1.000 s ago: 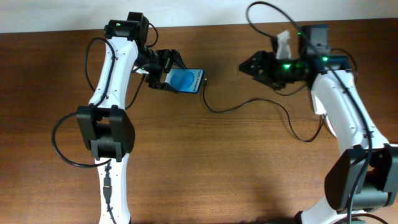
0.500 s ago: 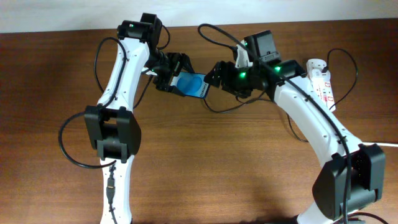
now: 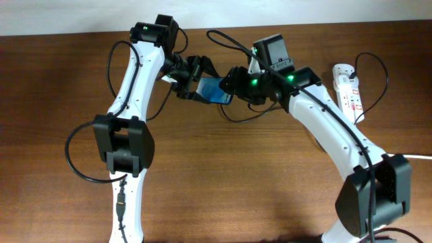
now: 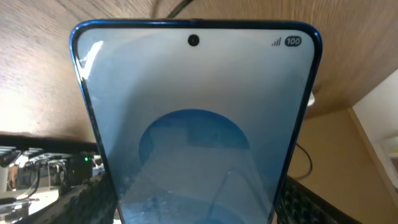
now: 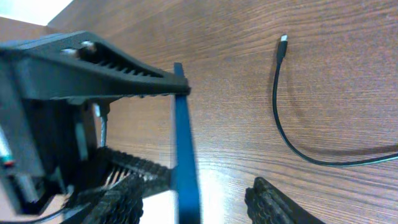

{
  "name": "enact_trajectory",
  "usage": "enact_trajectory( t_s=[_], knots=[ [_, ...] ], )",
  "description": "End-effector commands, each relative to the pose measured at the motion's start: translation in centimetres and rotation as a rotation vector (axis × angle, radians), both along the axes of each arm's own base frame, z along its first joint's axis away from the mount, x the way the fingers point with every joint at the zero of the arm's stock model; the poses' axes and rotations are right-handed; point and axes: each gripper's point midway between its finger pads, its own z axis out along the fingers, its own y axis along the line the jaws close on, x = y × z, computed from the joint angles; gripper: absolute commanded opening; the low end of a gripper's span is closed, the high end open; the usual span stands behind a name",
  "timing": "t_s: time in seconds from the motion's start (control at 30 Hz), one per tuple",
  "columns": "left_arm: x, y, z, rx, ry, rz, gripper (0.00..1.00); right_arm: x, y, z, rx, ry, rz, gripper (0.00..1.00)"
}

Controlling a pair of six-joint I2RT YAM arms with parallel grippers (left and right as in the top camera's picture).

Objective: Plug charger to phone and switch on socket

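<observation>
While the left hand (image 3: 194, 79) grips the phone (image 4: 196, 124) (screen reads "100"), the right hand (image 5: 198, 202) closes on its edge.

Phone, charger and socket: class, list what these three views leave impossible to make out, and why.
- Port of the phone: left wrist view cuts off its lower end; overhead, the left gripper and right gripper crowd it.
- Switches on the socket: too small overhead; absent from wrist views.
- Far end of the charger: runs off the right wrist view's edge; overhead, the right arm covers part.
</observation>
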Motion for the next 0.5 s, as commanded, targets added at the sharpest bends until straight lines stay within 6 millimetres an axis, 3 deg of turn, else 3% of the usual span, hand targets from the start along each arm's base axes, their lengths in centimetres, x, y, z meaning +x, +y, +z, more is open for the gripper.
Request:
enact_trajectory(
  t_s=[0.0,0.47],
  knots=[
    [0.0,-0.9,1.8,-0.071,-0.007,0.0,0.0,0.7,0.4,-0.2,-0.005,-0.011,0.0,0.54],
    [-0.1,-1.2,1.9,-0.079,-0.005,-0.006,0.0,0.6,1.8,-0.2,0.0,-0.033,0.024,0.35]
  ],
)
